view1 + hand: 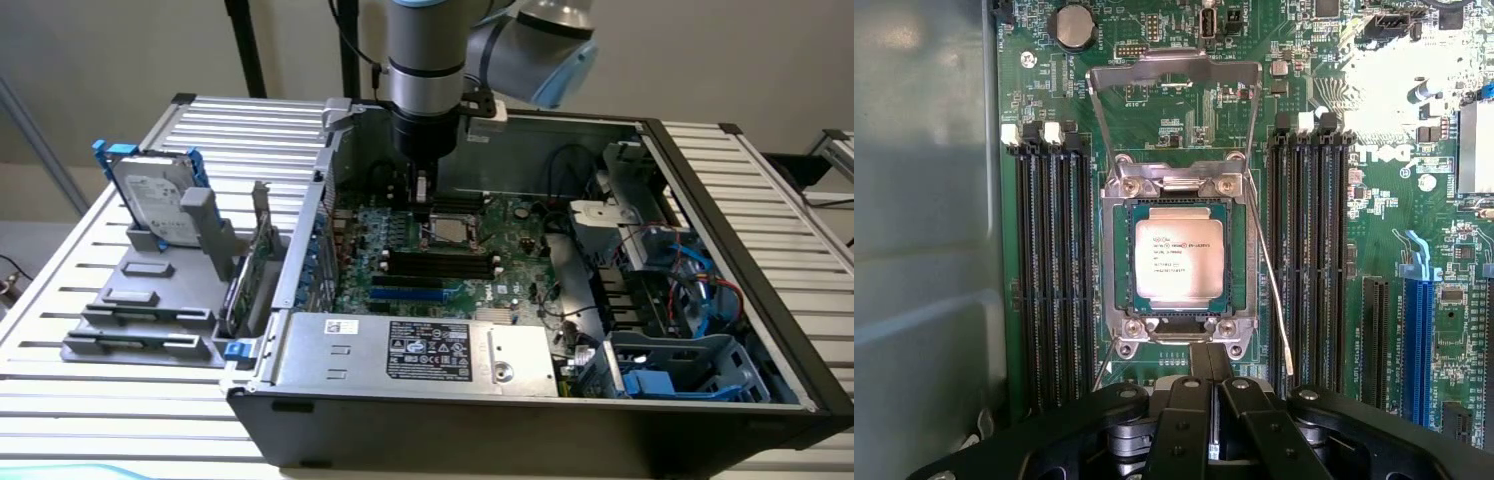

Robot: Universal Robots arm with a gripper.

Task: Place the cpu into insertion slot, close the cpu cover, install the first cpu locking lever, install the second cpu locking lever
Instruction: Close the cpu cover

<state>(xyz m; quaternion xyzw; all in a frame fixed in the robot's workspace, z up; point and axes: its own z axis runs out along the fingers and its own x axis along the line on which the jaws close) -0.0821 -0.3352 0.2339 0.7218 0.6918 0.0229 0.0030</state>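
Observation:
The cpu, a pale silver square chip, lies flat in the insertion slot on the green board. Beyond the slot's far side, the cpu cover, a thin silvery frame, stands raised and open. A thin wire locking lever slants loose along one side of the slot. My gripper is shut and holds nothing, its tips just beside the slot's edge opposite the cover. In the exterior view the gripper points straight down inside the computer case, just left of the cpu.
Long black memory slots flank the socket on both sides, with a blue card slot further out. The case wall is close by. A labelled grey power supply, cables and a hard drive on a stand also show.

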